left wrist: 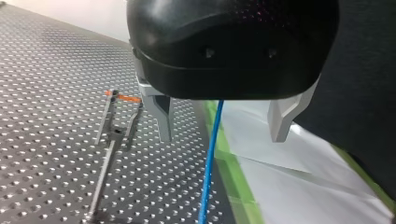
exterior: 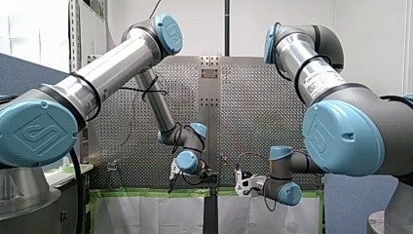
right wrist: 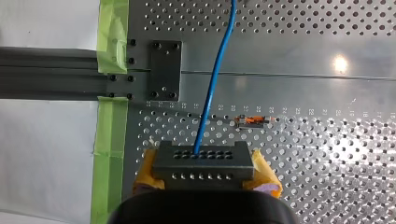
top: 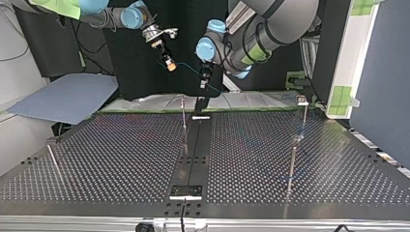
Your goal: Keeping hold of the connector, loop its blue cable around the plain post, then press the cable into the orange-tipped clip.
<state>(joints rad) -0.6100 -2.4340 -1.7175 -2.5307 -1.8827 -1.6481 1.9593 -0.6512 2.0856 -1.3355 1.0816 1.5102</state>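
Observation:
My right gripper [right wrist: 204, 176] is shut on the grey connector [right wrist: 203, 159], with its yellow pads on both sides. The blue cable [right wrist: 213, 79] runs straight ahead from the connector over the perforated plate. The orange-tipped clip [right wrist: 252, 121] stands just ahead and to one side of it. My left gripper [left wrist: 224, 139] is open, and the blue cable [left wrist: 209, 158] hangs between its metal fingers [left wrist: 162, 120] without touching them. Beside that gripper stands the forked orange-tipped clip [left wrist: 122, 98]. In the top view my right gripper [top: 167, 60] holds the connector above the table's far edge, with my left gripper [top: 205, 83] close by.
Thin upright posts stand on the perforated table [top: 121, 159] at the top view's right [top: 292, 164], far right [top: 303, 116] and left [top: 54, 162]. A dark rail [top: 196, 145] runs down the middle. Green tape [right wrist: 111, 88] and white sheeting border the plate's far edge.

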